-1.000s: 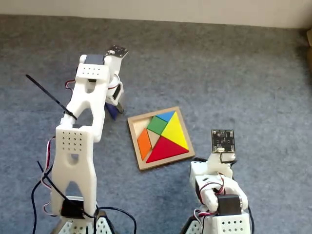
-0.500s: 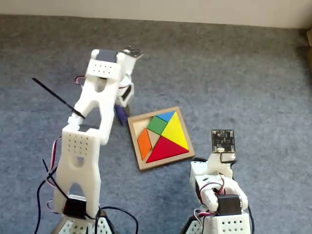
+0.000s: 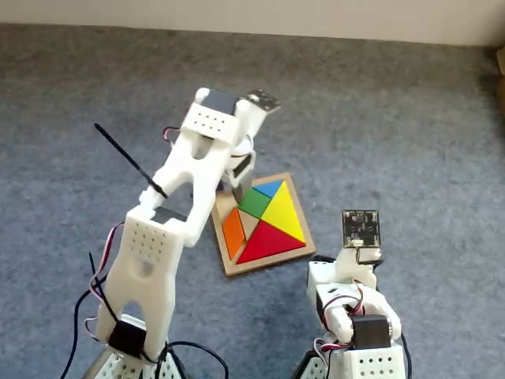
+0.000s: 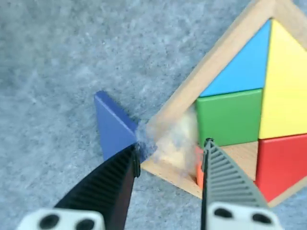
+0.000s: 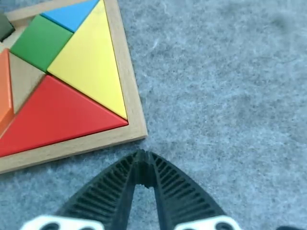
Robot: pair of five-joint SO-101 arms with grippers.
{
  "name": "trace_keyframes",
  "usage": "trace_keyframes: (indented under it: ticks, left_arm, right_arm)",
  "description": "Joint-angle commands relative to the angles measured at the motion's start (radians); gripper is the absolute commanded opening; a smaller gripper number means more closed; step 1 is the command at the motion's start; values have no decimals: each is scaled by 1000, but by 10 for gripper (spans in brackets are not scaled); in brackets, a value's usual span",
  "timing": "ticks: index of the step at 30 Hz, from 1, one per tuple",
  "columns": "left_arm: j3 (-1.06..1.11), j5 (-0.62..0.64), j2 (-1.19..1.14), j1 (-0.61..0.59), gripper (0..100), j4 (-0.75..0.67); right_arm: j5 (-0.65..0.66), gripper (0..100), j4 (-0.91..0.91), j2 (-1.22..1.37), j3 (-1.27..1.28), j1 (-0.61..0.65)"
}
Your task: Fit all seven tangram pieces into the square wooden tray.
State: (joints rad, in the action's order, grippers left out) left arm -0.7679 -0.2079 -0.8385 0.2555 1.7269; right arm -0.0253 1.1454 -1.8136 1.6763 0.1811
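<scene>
Your left gripper (image 4: 171, 148) hangs with its two fingers spread wide over the far-left corner of the square wooden tray (image 3: 271, 260). One finger is outside the rim and the other is over the inside. It pinches nothing. The outer fingertip (image 4: 135, 156) meets the edge of one dark blue triangle (image 4: 112, 127). That triangle lies flat on the grey carpet (image 3: 394, 118), outside the tray and just beside its left rim.

Your right gripper (image 5: 142, 160) sits near and to the right of the tray. Its two fingers are pressed together, it holds nothing, and its tip stays apart from the rim over bare carpet.

You can count seven pieces, six of them seated in the tray:
- One light blue triangle (image 3: 268, 189) fills the far corner.
- One green square (image 3: 253, 203) touches the light blue triangle on its near-left side.
- One large yellow triangle (image 3: 286, 213) runs along the right rim.
- One large red triangle (image 3: 268, 242) lies along the near rim, edge to edge with the yellow one.
- One orange piece (image 3: 233, 230) lies against the left rim.

The sixth, a small plain wood triangle, lies between the green square, the orange piece and the red triangle. The floor at the far-left corner, under the left gripper, is too blurred to judge.
</scene>
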Motion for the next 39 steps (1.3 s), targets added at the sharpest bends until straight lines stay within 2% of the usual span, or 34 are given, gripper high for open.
trace_keyframes:
  ticks: [1, 12, 19, 24, 31, 39]
  left_arm:
    - [-1, -5, 65, 24, 211, 12]
    - [-4, -5, 76, 12, 211, 14]
    - [-19, -11, 113, -85, 211, 5]
    - [-21, -12, 59, -136, 211, 5]
    - [-21, -11, -48, -134, 211, -54]
    - [-21, -8, -59, -110, 211, -61]
  right_arm:
    - [-3, 4, 4, -16, 88, -10]
    - [-3, 4, 4, -16, 88, -10]
    - [-3, 4, 4, -16, 88, -10]
    - [-3, 4, 4, -16, 88, -10]
    - [-3, 4, 4, -16, 88, -10]
    - [-3, 4, 4, -16, 88, -10]
